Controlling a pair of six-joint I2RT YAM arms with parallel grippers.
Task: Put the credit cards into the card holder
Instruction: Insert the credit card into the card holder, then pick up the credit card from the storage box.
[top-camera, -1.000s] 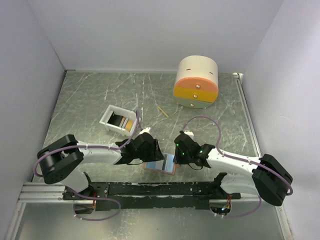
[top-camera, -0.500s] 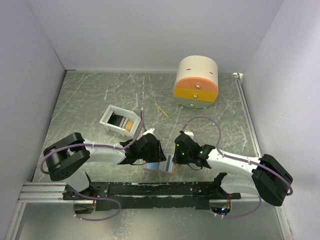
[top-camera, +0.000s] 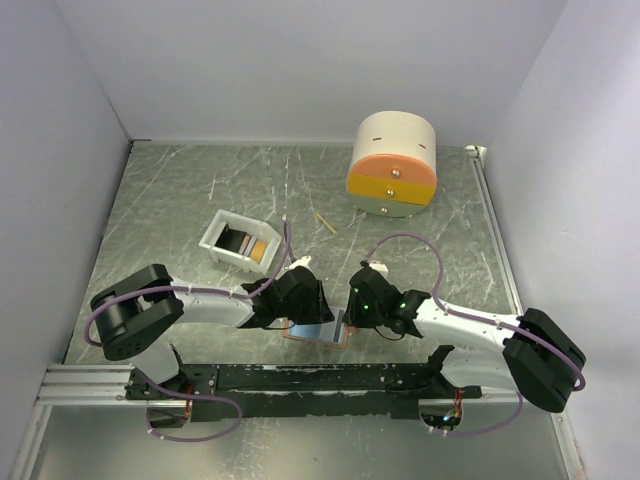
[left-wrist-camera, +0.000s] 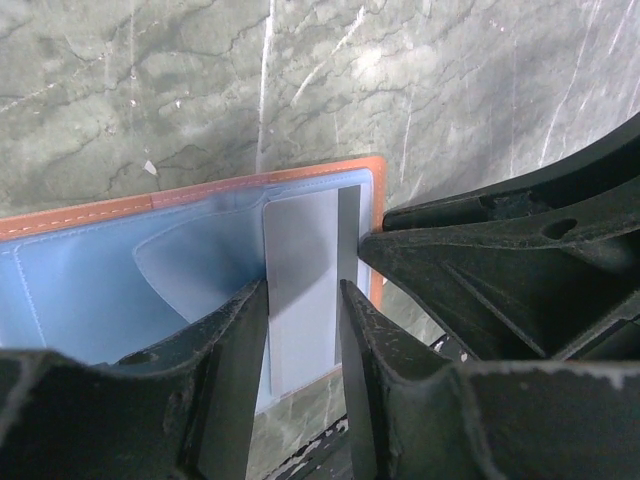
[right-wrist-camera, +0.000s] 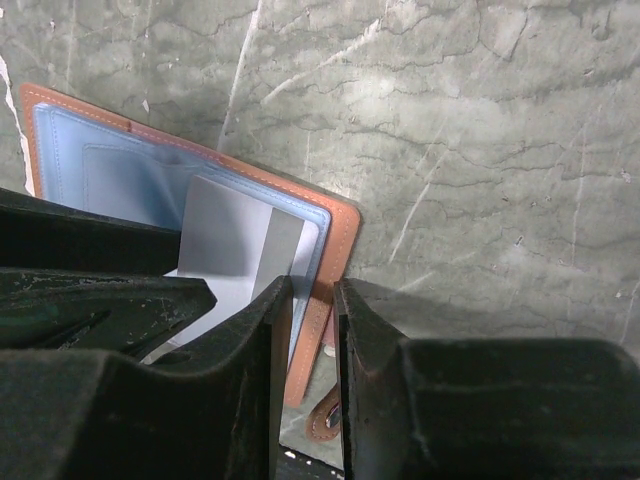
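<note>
card holder (top-camera: 318, 333) lies open on the tabletop (top-camera: 180, 190) near the arm bases, blue lining up. left gripper (left-wrist-camera: 300, 290) is part open over a grey card (left-wrist-camera: 300, 250) lying over the blue pocket. right gripper (right-wrist-camera: 312, 285), almost closed, meets the holder's right edge; whether it pinches that edge is unclear. likely risk: the card snags the pocket lip and shoves the holder sideways. farther off, other cards (top-camera: 260, 250) sit in a white tray (top-camera: 215, 232).

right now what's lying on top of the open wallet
A grey card lies on the wallet's light-blue inner face. The jaws of both arms cover part of the wallet, so anything beneath them can't be seen.
</note>
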